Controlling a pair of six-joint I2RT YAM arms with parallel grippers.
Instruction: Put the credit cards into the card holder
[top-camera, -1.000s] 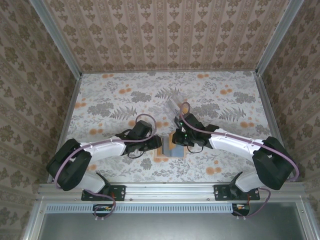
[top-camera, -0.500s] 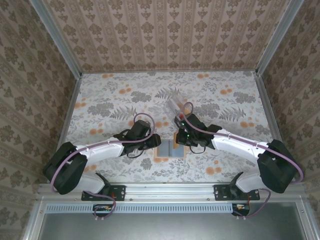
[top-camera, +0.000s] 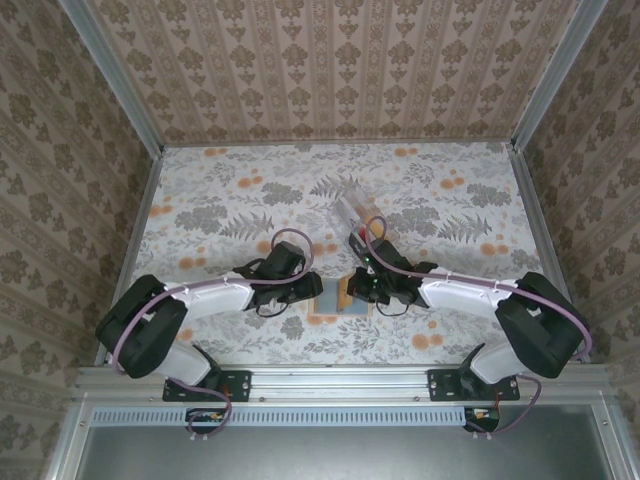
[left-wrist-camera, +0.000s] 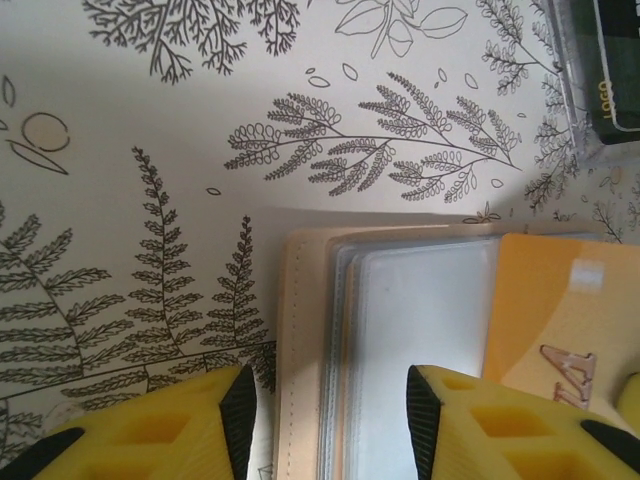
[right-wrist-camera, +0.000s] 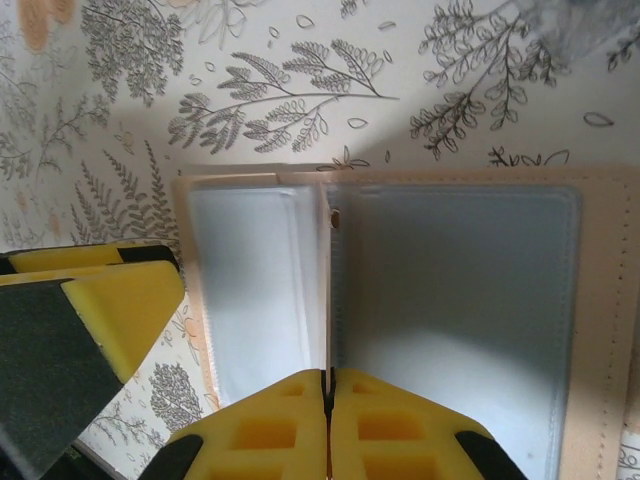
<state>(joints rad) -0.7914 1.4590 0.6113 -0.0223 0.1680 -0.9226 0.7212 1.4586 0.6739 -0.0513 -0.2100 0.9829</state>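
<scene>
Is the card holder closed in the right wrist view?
No, the card holder lies spread open with its clear sleeves showing.

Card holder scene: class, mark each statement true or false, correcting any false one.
1. The card holder lies open, clear sleeves showing. True.
2. The right gripper is wide open. False: it is shut on a sleeve of the holder.
3. An orange card lies at the holder's sleeves. True.
4. The clear tray holds nothing. False: a dark card is in it.
5. The left gripper is shut. False: its jaws stand apart over the holder's edge.
</scene>
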